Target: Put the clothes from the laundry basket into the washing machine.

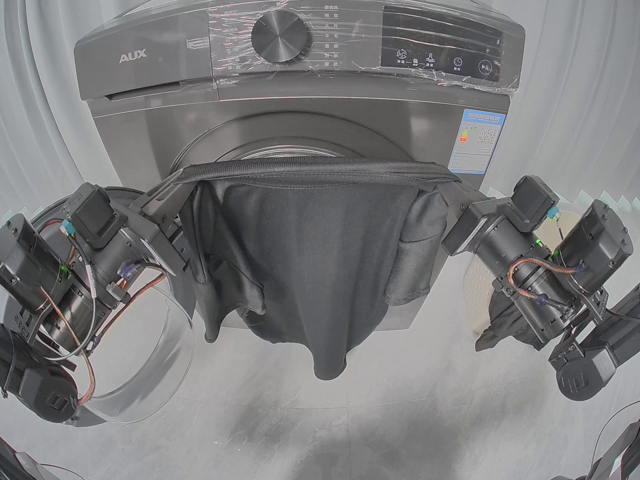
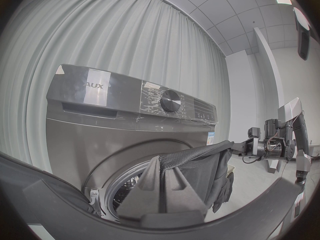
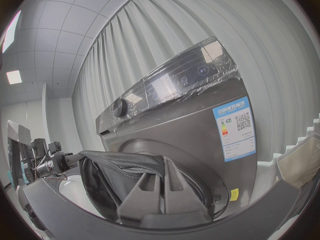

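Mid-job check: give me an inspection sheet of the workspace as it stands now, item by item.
Surface: grey tiled floor.
Job's things: dark garment stretched flat across the drum mouth of the washing machine, hanging outside it; door swung open on the robot's left; laundry basket on the right, more dark cloth at its rim.
Clutter: nothing seen.
Grippers: left gripper shut on one top corner of the garment; right gripper shut on the other.
Cables: copper-coloured wrist cables looped at each arm, apart from the garment.
Surroundings: pale curtain behind; plastic film over the control panel.
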You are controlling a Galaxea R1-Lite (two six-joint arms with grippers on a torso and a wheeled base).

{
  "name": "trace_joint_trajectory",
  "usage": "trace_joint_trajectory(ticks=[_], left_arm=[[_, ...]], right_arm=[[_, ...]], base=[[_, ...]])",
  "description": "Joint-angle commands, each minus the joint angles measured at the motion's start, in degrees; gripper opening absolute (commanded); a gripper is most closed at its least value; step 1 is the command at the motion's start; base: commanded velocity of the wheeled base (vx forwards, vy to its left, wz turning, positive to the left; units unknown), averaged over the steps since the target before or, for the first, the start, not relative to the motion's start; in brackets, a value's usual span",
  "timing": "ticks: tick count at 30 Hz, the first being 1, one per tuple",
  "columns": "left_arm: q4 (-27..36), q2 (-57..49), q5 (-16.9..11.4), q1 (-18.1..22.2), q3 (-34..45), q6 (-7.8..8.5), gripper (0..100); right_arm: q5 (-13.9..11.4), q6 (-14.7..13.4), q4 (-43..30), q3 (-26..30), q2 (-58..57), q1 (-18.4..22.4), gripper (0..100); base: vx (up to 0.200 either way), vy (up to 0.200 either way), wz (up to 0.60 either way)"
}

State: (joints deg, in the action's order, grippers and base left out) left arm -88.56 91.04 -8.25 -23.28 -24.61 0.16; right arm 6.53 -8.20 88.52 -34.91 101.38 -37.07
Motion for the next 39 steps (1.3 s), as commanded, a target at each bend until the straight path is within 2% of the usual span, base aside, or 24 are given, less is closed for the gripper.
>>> trace_joint_trajectory(ticks=[1,14,21,25,26,27,28,30,33,34,36,37,38,39], left_arm=[[0.0,-0.2,0.1,0.0,-0.5,0.02,0],[0.0,0.1,0.1,-0.1,-0.3,-0.07,0],[0.1,1.3,0.9,-0.3,-0.8,-0.16,0],[0.1,2.6,2.1,-1.2,-1.0,-0.25,0],[0.3,3.4,3.2,-1.9,-1.8,-0.33,0],[0.3,3.4,3.2,-1.9,-1.8,-0.33,0],[0.3,4.5,5.2,-2.4,-2.8,-0.33,0],[0.3,5.5,7.0,-2.7,-3.7,-0.33,0],[0.5,6.5,8.0,-3.0,-5.4,-0.60,0],[1.5,7.6,8.9,-3.3,-7.3,-0.77,0],[3.3,8.8,9.9,-3.8,-9.5,-0.77,0],[3.4,8.9,10.0,-3.8,-9.6,-0.77,0],[5.0,10.0,10.4,-4.5,-11.6,-0.77,0],[5.6,10.7,10.4,-5.3,-12.6,-0.77,0]], right_arm=[[0.2,0.0,0.0,-0.7,-0.8,-0.1,0],[0.1,-0.1,0.0,-0.5,-1.3,0.0,0],[0.1,-0.5,0.0,0.1,-0.7,0.0,0],[0.2,-1.6,0.0,1.1,-0.5,0.0,0],[0.2,-1.6,0.0,2.3,-0.3,0.0,100],[0.2,-1.6,0.0,2.3,-0.3,0.0,100],[0.2,-1.6,0.0,4.1,-0.3,-0.1,100],[0.2,-1.6,-0.1,5.4,-0.4,-0.1,100],[0.1,-1.6,-0.1,8.0,-0.3,0.1,100],[-0.3,-1.6,-0.1,11.7,-0.1,0.2,100],[-0.6,-1.6,-0.1,15.8,1.5,0.2,100],[-0.6,-1.6,-0.1,16.1,1.6,0.1,100],[-0.9,-1.6,-0.1,20.0,3.9,0.1,100],[-1.2,-1.6,-0.1,21.1,5.1,0.1,100]], base=[[0.000,0.000,0.00],[0.000,0.000,0.00],[0.000,0.000,0.00],[0.000,0.000,0.00],[0.000,0.000,0.00],[0.000,0.000,0.00],[0.000,0.000,0.00],[0.000,0.000,0.00],[0.000,0.000,0.00],[0.000,0.000,0.00],[0.000,0.000,0.00],[0.000,0.000,0.00],[0.000,0.000,0.00],[0.000,0.000,0.00]])
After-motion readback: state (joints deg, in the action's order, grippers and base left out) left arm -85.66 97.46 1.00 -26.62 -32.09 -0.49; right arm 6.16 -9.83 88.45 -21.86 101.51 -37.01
